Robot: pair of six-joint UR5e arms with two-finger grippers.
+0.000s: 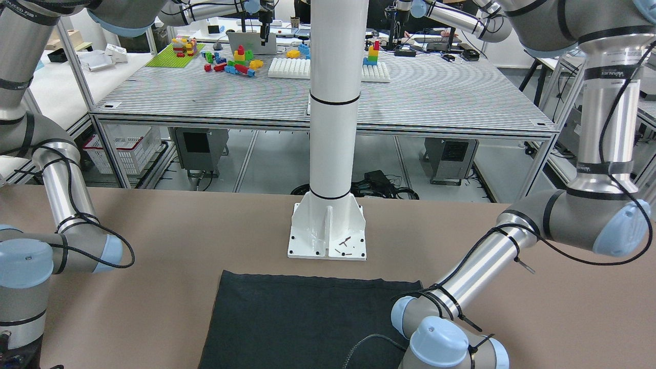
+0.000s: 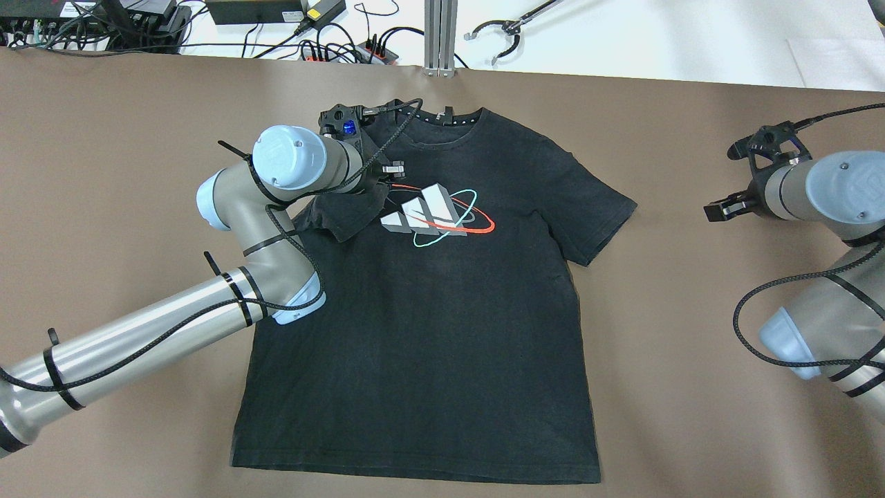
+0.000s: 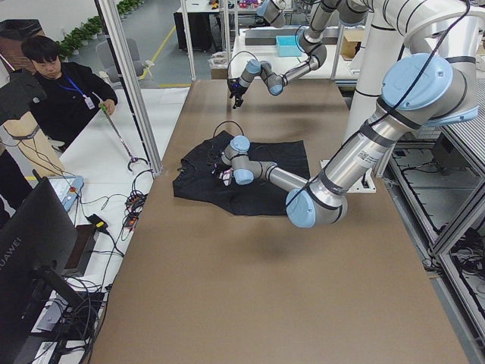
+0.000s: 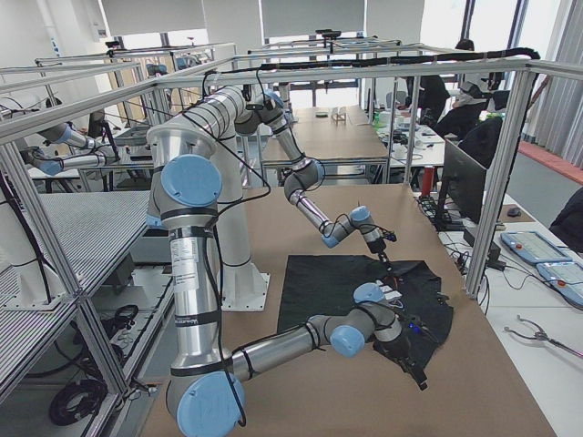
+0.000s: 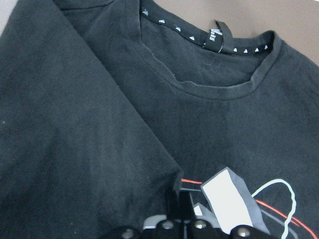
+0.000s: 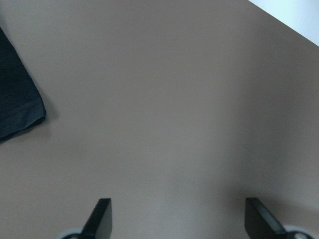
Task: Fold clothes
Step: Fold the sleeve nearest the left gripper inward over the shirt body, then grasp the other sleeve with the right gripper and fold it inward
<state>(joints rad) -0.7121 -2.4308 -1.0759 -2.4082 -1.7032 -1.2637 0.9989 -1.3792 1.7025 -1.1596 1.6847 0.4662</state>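
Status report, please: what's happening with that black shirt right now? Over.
Right end effector open over bare table, clear of T-shirt. Left end effector low at chest print, grip unclear; that side's sleeve folded inward. Nothing else on fabric.

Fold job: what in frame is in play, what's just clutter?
In play: black T-shirt, one sleeve folded in; left tool at that sleeve; right tool, open over bare table.
Clutter: white pole base; grabber stick; power strips; toy bricks on the far table.
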